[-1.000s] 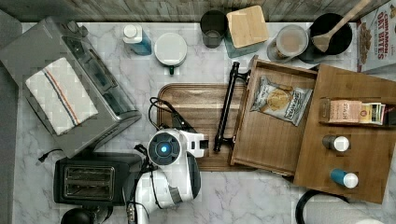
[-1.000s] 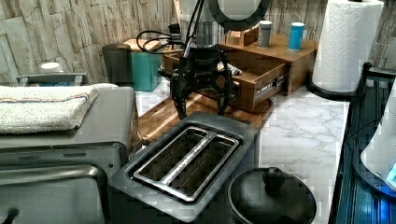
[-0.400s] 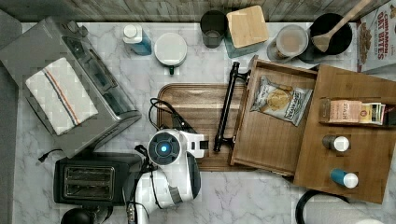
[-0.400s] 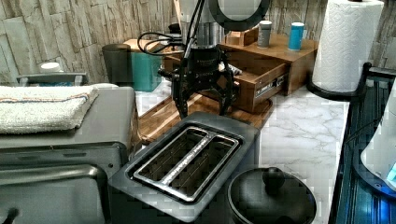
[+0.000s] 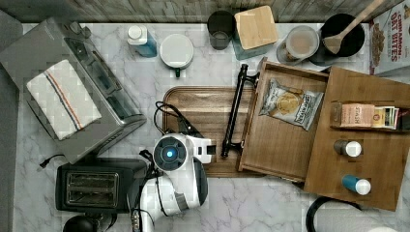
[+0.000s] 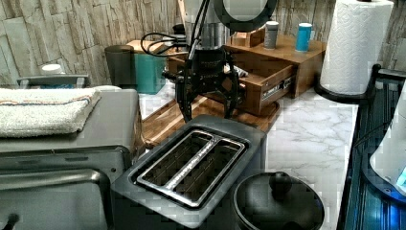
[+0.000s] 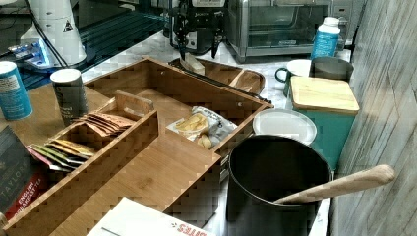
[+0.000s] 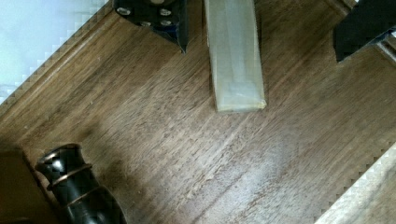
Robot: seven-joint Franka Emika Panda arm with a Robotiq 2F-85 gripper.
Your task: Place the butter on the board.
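Butter: I see the butter (image 8: 235, 56) lying flat on the board (image 8: 163, 140), a pale wrapped stick, long and narrow with a folded end; in the right view it (image 7: 192, 64) sits below the fingers.
Board: dark brown wood with a groove round its rim (image 5: 208, 113); its grain runs slantwise in the wrist view.
Gripper: my gripper (image 6: 208, 103) hangs over the board with its jaws spread wide, one finger (image 8: 159, 18) on each side of the butter and neither touching it; it holds nothing.
Drawer: the pale wooden drawer (image 5: 275, 145) stands pulled out over the board's edge on the top view's right, and it holds a snack bag (image 5: 290, 104).
Drawer handle: the black bar handle (image 5: 234, 111) lies across the board, its dark end (image 8: 77, 186) close to the butter.
Shelf top: I count a box of tea bags (image 5: 370, 116) and two small jars (image 5: 349, 148) on it.
Around: a toaster (image 6: 196, 165) stands just in front of the gripper in the left view, a toaster oven (image 5: 72, 92) with a folded towel (image 5: 63, 99) on it to the top view's left.
Back row: a white mug (image 5: 176, 50), a teal box with a pale wood lid (image 5: 255, 28), and a black pot holding a wooden spoon (image 7: 339, 184).
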